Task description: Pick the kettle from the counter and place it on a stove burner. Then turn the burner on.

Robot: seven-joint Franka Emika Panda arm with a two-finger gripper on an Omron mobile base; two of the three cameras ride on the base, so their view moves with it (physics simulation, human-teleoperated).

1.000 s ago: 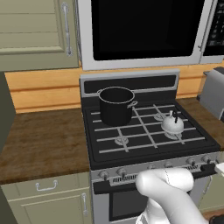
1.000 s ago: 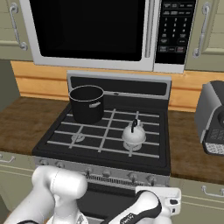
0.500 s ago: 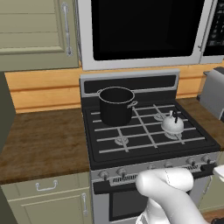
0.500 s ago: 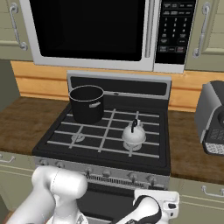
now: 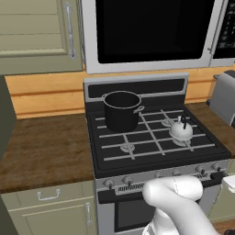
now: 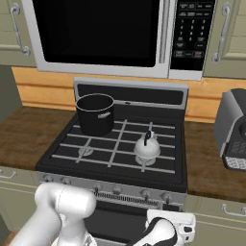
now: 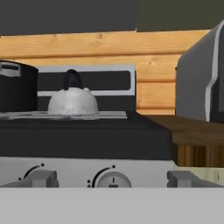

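Since the kettle (image 5: 180,131) is seen resting on the stove (image 5: 151,137) and not on the counter (image 5: 43,147), the placing half of the task is judged done; the switching-on half is judged still open.

Stove: centre of both base views, black top crossed by pale grate bars. No flame or glow can be made out at any burner.

Pot (image 6: 95,114): tall, black, at the upper left of the grate in the right base view, well apart from the kettle.

Kettle: right of centre in the left base view, sitting over the front right burner (image 5: 186,141), upright, handle arched on top. In the hand view it is seen at centre left (image 7: 72,101), standing free on the grate.

Knobs: a row is seen along the lower edge of the hand view, one round knob (image 7: 113,179) near bottom centre, level with the camera.

Gripper: the hand is recorded low in front of the stove, at the bottom edge of the right base view. Whether its fingers are spread or pressed together cannot be told. Nothing is seen held.

Remaining: the knob belonging to the kettle's burner is to be turned.
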